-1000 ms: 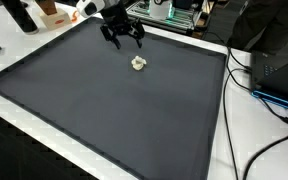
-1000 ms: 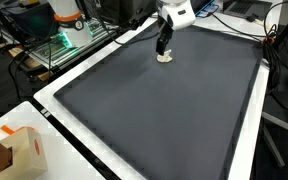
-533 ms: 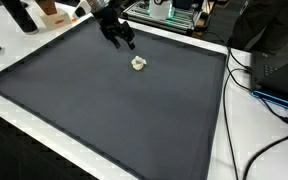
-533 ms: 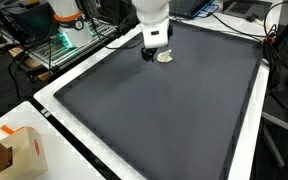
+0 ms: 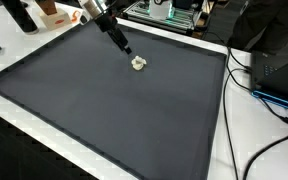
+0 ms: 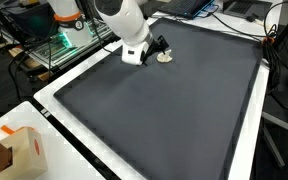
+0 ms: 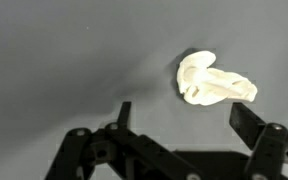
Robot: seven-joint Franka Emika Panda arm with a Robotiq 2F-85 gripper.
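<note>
A small crumpled white object (image 7: 214,82) lies on the dark grey mat (image 5: 114,110). It also shows in both exterior views (image 5: 138,64) (image 6: 165,57). My gripper (image 7: 184,115) is open and empty, its two black fingers spread just short of the object, low over the mat. In an exterior view the gripper (image 5: 125,48) sits just beside the white object, tilted. In an exterior view the gripper (image 6: 158,47) is partly hidden behind the white wrist.
The mat lies on a white table (image 5: 224,110). Black cables (image 5: 259,80) and a dark box lie beside the mat. A cardboard box (image 6: 19,150) stands near a corner. Equipment racks (image 6: 64,40) stand behind.
The arm has swung and tilted over, lowering the gripper toward the mat beside the white object. The white object has not moved.
</note>
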